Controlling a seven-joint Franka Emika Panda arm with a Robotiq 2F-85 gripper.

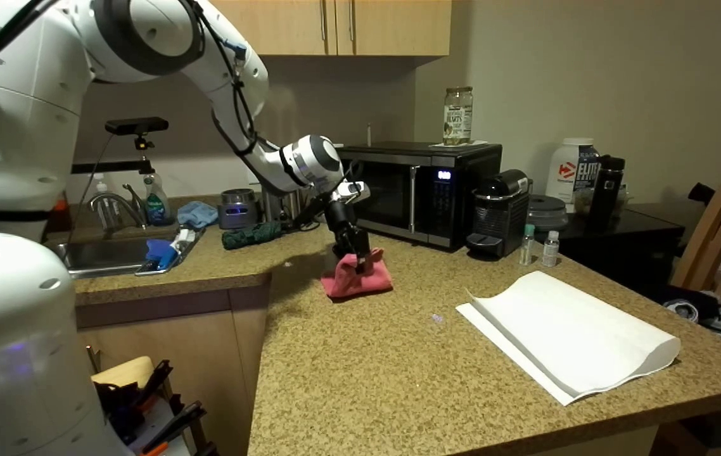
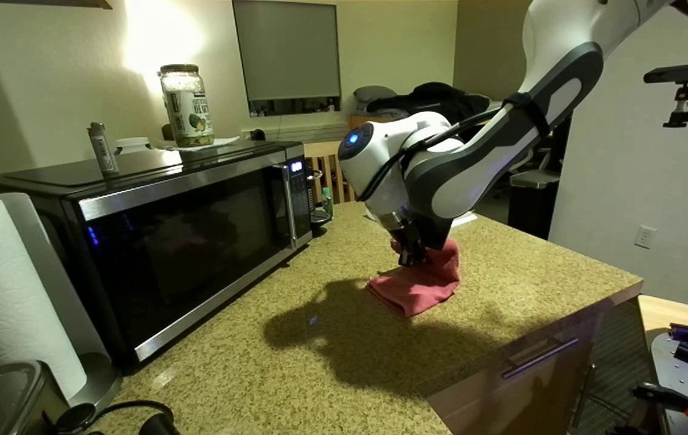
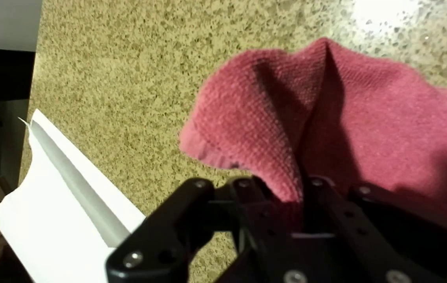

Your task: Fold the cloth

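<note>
"Pink terry-textured cloth (image 1: 360, 286), there on the speckled tan counter (image 1: 348, 380), in front of the black-and-steel microwave (image 1: 395, 199) and apart from it."

"Is the black two-fingered gripper (image 3: 284, 188) holding it?"

"Yes, from here its jaws are closed on a raised, creased fold of the fabric; the lower part rests on the counter."

"And that large, curled white sheet (image 1: 576, 335)?"

"On the counter too, well apart from the microwave. Atop the microwave stands a clear, dark-lidded, labelled glass jar (image 1: 458, 117)."
</note>
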